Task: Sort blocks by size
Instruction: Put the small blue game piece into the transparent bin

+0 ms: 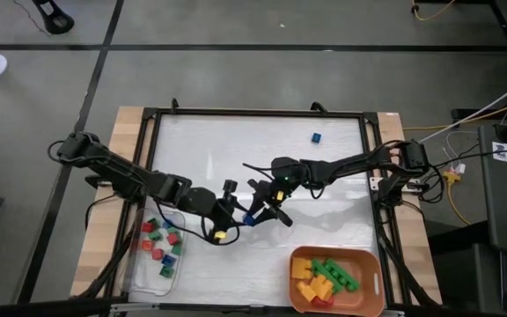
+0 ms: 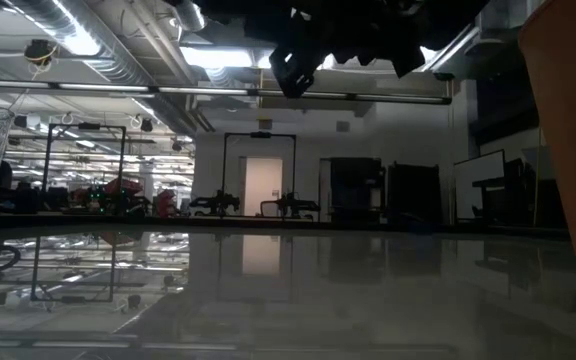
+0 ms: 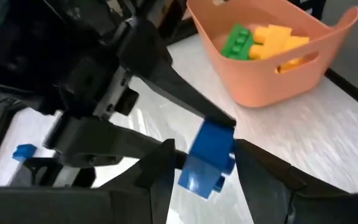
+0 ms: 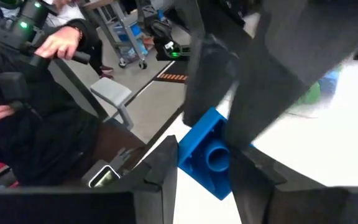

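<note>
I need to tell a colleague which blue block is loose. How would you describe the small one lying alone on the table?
Start at the white table and look to its far right corner, away from the orange basket and the clear tray. The small blue block lies there alone, with nothing touching it, unlike the blue block held between both tools.

A: Both arms are showing matte black, chunky segmented links. Left arm (image 1: pixel 130 180) is running from the left edge of the high view, right arm (image 1: pixel 359 165) from the right edge.

B: Cabling?

A: Thin black cables are looping off both arms mid-frame. A green LED is glowing on the right arm's wrist, just right of centre.

B: Fingers?

A: Left gripper (image 3: pixel 201 171) is showing flat, dark, wedge-shaped fingers (image 3: pixel 148 180). Right gripper (image 4: pixel 204 165) is showing the same plain black plates.

B: Anyone behind?

A: Person in the right wrist view's upper left, wearing dark clothing (image 4: pixel 48 124).
</note>
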{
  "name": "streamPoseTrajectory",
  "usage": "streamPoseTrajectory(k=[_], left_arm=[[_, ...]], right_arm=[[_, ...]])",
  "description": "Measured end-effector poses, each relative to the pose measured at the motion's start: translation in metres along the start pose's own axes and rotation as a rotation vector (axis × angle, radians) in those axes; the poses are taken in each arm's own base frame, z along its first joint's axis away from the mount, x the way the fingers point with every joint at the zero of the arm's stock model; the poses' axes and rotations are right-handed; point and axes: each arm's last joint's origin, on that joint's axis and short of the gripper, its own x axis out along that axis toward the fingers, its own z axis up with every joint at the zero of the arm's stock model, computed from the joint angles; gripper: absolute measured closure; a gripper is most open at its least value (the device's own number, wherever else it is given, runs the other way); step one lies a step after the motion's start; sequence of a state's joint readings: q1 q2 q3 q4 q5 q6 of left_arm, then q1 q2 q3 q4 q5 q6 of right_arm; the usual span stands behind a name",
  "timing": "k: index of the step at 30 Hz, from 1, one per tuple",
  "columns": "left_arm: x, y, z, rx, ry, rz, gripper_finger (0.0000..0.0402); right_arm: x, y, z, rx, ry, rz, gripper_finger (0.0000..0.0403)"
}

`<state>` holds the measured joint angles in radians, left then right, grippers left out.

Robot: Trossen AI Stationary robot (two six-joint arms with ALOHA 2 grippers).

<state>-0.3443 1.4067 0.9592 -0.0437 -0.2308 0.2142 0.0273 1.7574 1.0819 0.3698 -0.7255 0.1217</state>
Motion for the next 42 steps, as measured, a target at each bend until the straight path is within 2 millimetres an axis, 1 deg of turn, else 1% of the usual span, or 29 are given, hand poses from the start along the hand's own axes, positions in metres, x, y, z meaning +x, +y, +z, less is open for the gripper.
streamPoseTrajectory(k=[4,8,15,18,24,31,34,39,42], left_arm=[[0.005,-0.002,-0.002,0.014,0.009,-0.011,0.0247],[0.007,-0.003,-0.002,0.083,0.006,-0.013,0.0247],[0.011,0.0,-0.006,0.109,0.028,-0.011,0.025],[0.014,0.0,-0.007,0.134,0.036,-0.013,0.0269],[0.014,0.0,-0.008,0.183,0.037,-0.018,0.0323],[0.014,0.0,-0.009,0.185,0.047,-0.016,0.0324],[0.014,0.0,-0.009,0.183,0.049,-0.013,0.0321],[0.015,0.0,-0.01,0.172,0.059,-0.005,0.0318],[0.012,0.001,-0.009,0.139,0.053,-0.002,0.032]], right_arm=[[0.0,0.0,0.001,-0.007,-0.009,0.005,0.0286],[0.0,0.0,0.0,-0.008,-0.009,0.009,0.0286],[0.0,0.0,0.0,-0.002,-0.006,0.004,0.0286],[0.0,0.0,-0.001,0.0,-0.004,0.002,0.0286],[0.0,0.0,-0.001,-0.001,-0.005,0.004,0.0285],[0.001,-0.001,-0.001,0.002,-0.003,-0.025,0.0283],[0.001,-0.001,-0.002,0.007,0.002,-0.035,0.0263],[0.0,-0.002,-0.003,0.024,0.019,-0.054,0.0203],[-0.001,-0.003,-0.003,0.027,0.02,-0.055,0.0175]])
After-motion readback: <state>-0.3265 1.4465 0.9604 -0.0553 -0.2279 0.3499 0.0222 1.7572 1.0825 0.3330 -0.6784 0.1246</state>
